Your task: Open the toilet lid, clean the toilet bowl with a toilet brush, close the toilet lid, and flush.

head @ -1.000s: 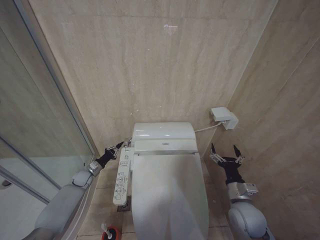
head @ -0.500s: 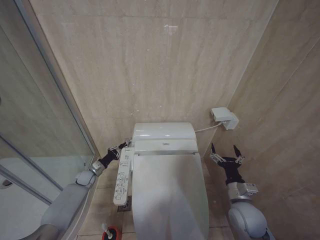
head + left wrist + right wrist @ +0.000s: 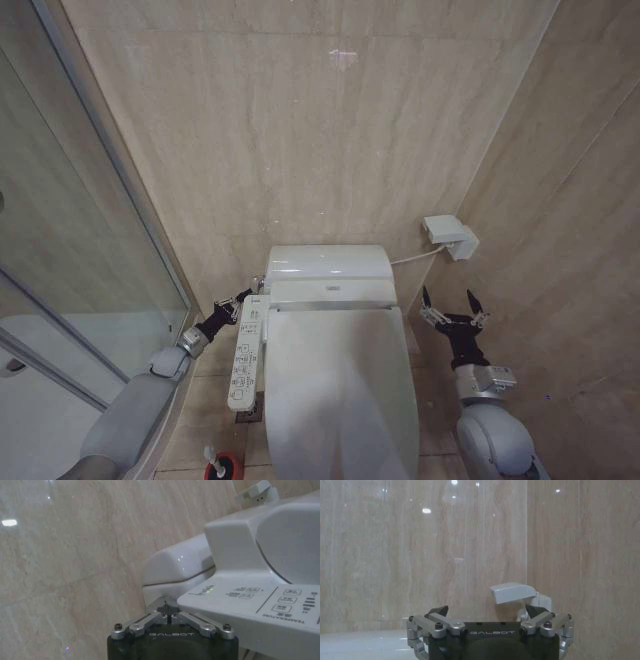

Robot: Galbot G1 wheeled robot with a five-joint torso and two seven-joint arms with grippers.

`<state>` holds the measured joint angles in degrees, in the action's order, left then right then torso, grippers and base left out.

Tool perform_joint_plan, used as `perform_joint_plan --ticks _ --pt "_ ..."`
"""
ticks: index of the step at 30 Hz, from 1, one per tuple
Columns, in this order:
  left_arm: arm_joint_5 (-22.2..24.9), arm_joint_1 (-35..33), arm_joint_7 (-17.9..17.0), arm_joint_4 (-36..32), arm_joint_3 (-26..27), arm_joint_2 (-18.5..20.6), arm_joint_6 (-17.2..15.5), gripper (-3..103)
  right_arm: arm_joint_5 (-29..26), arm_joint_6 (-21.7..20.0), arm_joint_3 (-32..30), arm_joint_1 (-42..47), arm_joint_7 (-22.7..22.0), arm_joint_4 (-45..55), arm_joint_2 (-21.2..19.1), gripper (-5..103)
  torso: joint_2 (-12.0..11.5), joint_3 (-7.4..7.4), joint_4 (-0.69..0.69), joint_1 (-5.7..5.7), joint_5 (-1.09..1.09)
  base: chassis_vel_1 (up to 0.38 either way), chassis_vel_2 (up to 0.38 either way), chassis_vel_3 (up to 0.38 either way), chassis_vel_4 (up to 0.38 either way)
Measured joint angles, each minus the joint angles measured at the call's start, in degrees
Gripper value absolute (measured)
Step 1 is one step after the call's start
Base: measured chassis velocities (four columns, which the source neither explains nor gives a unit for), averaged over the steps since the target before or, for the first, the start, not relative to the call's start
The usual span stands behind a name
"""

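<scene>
Head view: left end effector (image 3: 247, 294), pressed together, is at flush lever just past button panel (image 3: 243, 354) beside closed toilet lid (image 3: 338, 390).

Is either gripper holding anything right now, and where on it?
Nothing is held. The left gripper is shut and empty beside the button panel; the right gripper is open in the air.

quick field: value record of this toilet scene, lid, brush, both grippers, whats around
toilet lid: down, covering the bowl
button panel: along the toilet's left side
toilet brush: in its red holder on the floor, left of the toilet
left gripper: shut, at the far end of the button panel, by the tank
right gripper: open, right of the toilet, apart from it
wall box: on the right wall, cable to the toilet
</scene>
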<state>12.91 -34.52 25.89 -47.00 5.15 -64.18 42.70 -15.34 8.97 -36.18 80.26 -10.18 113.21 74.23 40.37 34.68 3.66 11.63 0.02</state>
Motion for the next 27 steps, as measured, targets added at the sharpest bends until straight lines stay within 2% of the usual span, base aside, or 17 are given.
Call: perform_joint_plan --ticks 10,14,27 --pt "-0.09 1.04 0.0 1.32 -0.37 -1.46 -0.67 0 0.0 0.0 0.0 0.0 0.0 0.0 0.0 100 0.0 0.01 -0.03 0.0 -0.01 0.0 0.0 0.0 0.0" --pt "-0.13 1.87 0.01 1.76 -0.82 -1.74 -1.28 0 0.0 0.0 0.0 0.0 0.0 0.0 0.0 100 0.0 0.01 0.01 0.0 -0.02 0.0 0.0 0.0 0.0" --pt "0.02 2.29 -0.06 2.28 -1.11 -2.69 -2.2 0 0.0 0.0 0.0 0.0 0.0 0.0 0.0 100 0.0 0.0 -0.01 0.0 0.01 0.0 0.0 0.0 0.0"
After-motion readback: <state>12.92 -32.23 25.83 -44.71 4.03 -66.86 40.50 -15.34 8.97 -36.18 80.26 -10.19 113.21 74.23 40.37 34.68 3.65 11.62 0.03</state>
